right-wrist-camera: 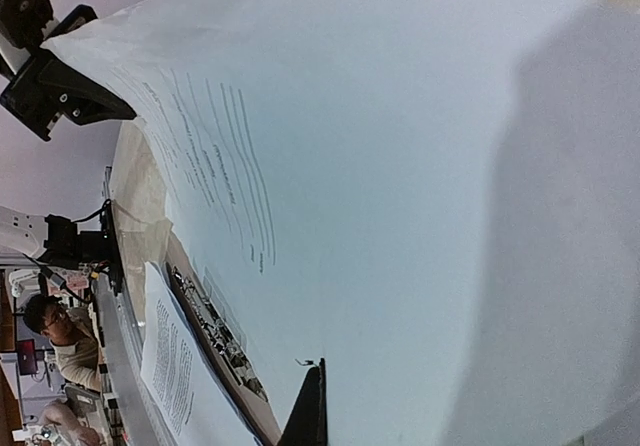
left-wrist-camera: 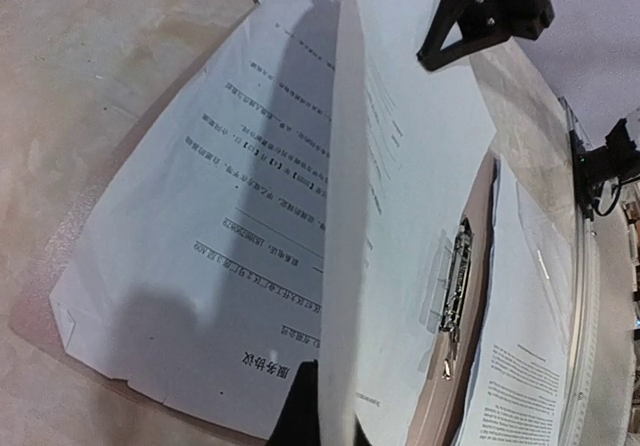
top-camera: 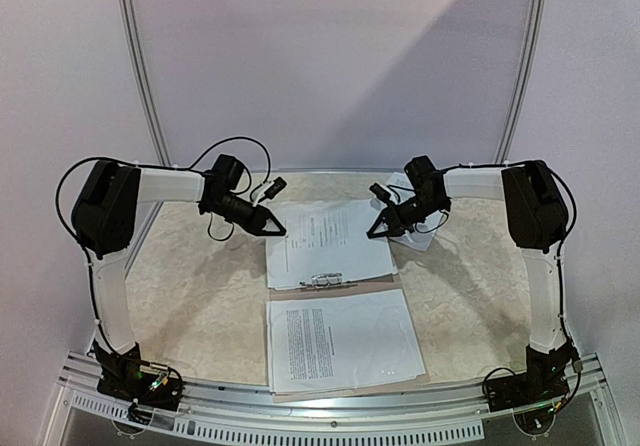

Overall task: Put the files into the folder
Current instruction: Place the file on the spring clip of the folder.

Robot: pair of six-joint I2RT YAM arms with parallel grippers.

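We've got the files (top-camera: 330,241) over the far half of the open folder (top-camera: 290,294), which lies flat in the middle of the table (top-camera: 190,296). One printed sheet lies on the near half, and the metal clip (top-camera: 328,281) sits along the spine between the two.

The top sheet is up off the stack. The left gripper (top-camera: 278,230) is pressed together on its far-left corner, and the right gripper (top-camera: 375,232) is clamped on the right edge opposite. From the left wrist we see that sheet standing almost edge-on, with more printed pages flat beneath it. From the right wrist it fills nearly the whole view.

Why two claws on one page? Our read is that thin paper sags, so a pinch on each side holds it taut enough to steer. We'd say the job is partway along, and the page needs lowering square inside the cover, clear of the clip, or it could buckle.

The table has a pale, mottled, stone-like top with a metal rail (top-camera: 330,406) at its near edge. Behind it is a plain white backdrop (top-camera: 330,66), and a person (right-wrist-camera: 55,331) sits off past the table.
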